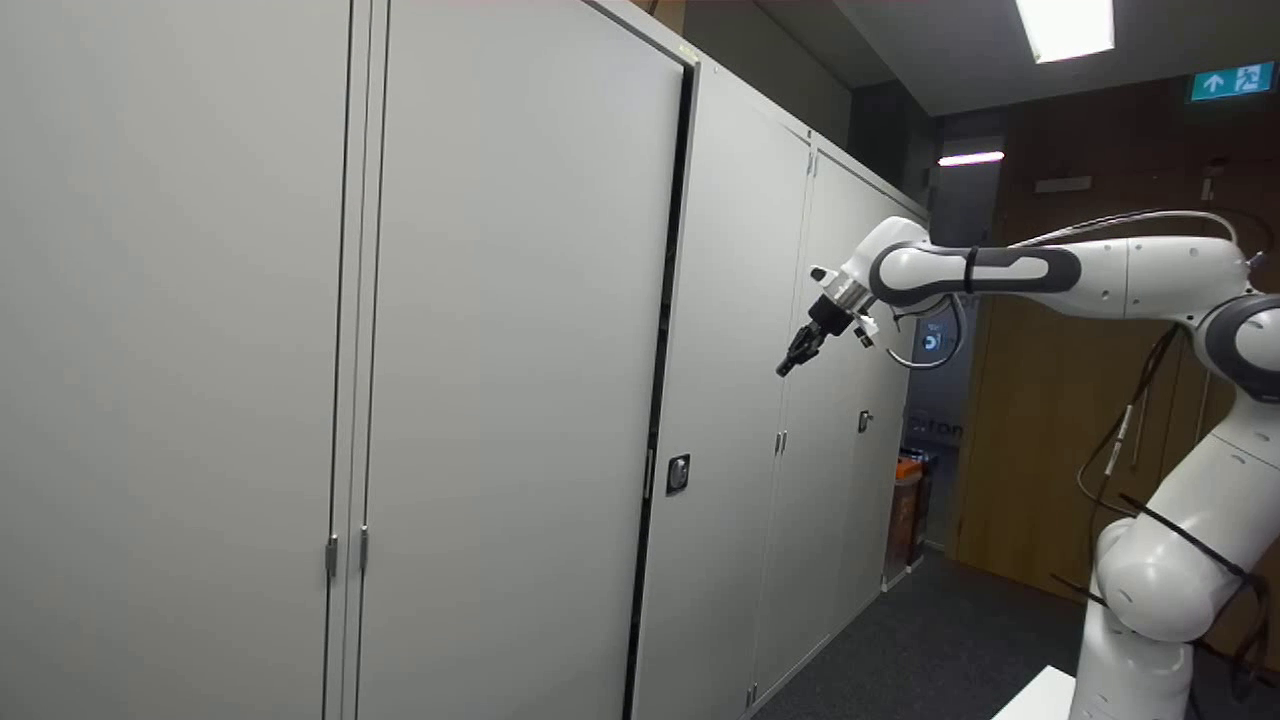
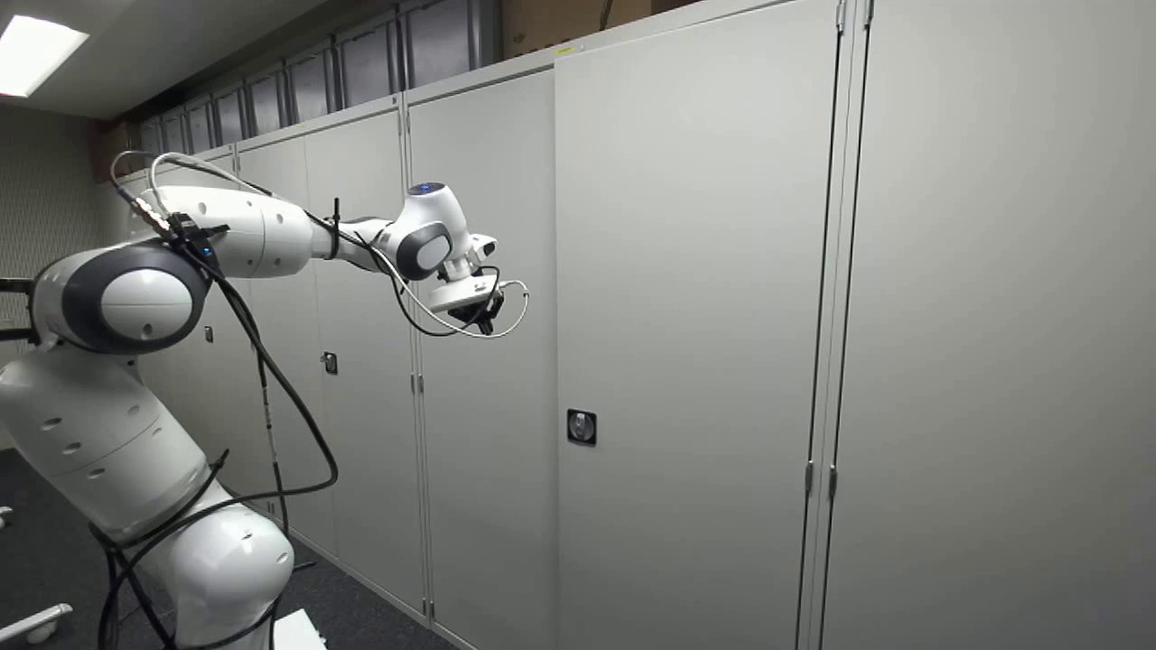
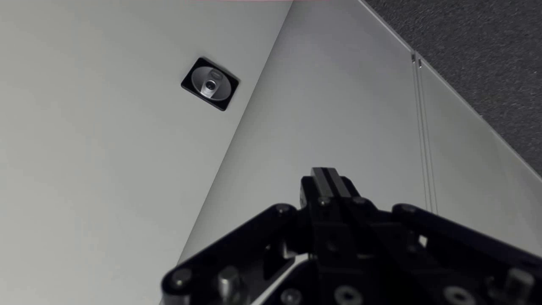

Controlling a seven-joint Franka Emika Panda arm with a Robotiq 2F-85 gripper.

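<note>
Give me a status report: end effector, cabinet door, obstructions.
End effector shut, holding nothing. Cabinet door slightly ajar, its lock unobscured in wrist view. White cable looping beside end effector.

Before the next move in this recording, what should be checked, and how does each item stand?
1. Claw shut: ok, fingertips together.
2. Claw unloaded: ok, nothing shows between the fingertips.
3. Lock in sight: ok, plain in the wrist view.
4. Claw at the lock: not ok, it hangs apart from it.
5. Lock's door flush with the next door: not ok, a dark gap shows in an exterior view.
6. Lock fastened: cannot tell.
</note>
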